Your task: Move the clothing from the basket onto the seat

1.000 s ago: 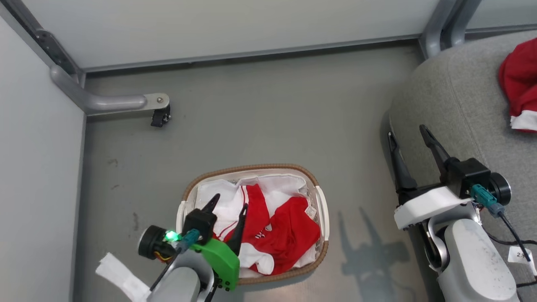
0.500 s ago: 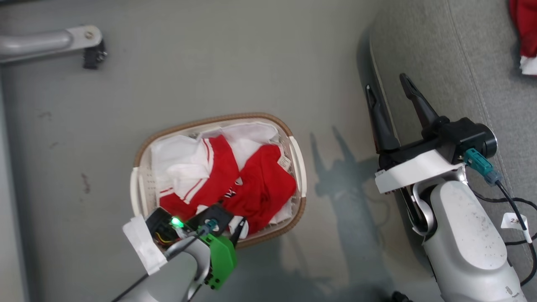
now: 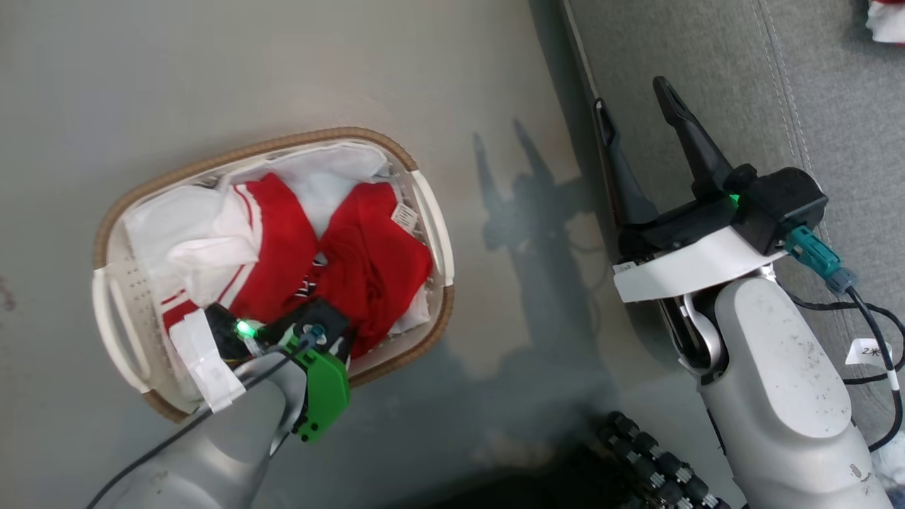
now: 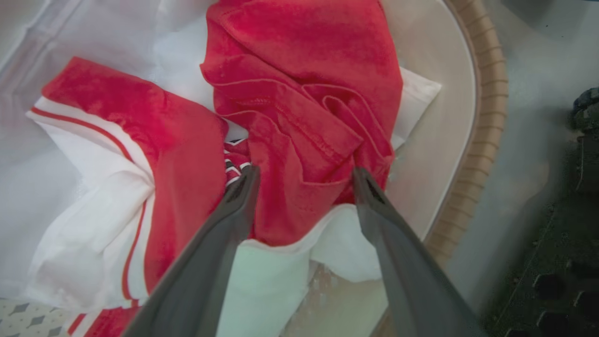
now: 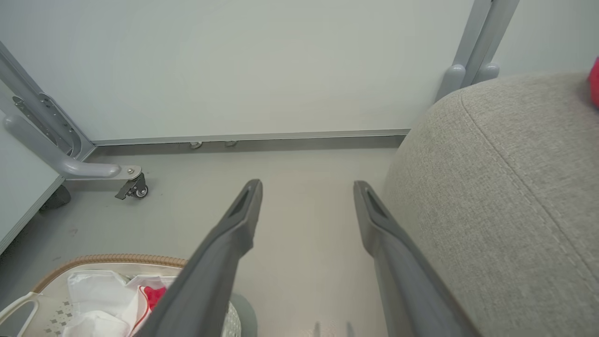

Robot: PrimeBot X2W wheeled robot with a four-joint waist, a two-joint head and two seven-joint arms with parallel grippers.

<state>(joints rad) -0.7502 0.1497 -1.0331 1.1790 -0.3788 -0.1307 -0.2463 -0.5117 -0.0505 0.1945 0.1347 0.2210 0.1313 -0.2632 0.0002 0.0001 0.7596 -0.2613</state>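
The basket (image 3: 283, 145) stands on the floor, with red clothing (image 3: 375, 261) with white trim bunched inside it over a white liner (image 3: 332, 166). My left gripper (image 4: 302, 175) is lowered into the basket and open, its fingers (image 4: 234, 206) straddling a red fold (image 4: 304, 140) of the clothing. In the head view its green wrist mount (image 3: 322, 385) covers the fingers. My right gripper (image 3: 631, 95) is open and holds nothing, hovering over the edge of the grey seat (image 3: 707, 56). In the right wrist view the seat (image 5: 505, 178) is on the right and the basket (image 5: 107, 258) at the lower left.
A garment with white trim (image 3: 887, 18) lies on the seat at the far top right. A grey frame leg with a caster (image 5: 133, 187) stands by the white wall. My dark base (image 3: 650, 459) is at the bottom. Grey floor lies between basket and seat.
The head camera has tilted down and shifted, so the whole picture moved. My left gripper has gone lower into the basket, down onto the red clothing. The right gripper keeps its open pose.
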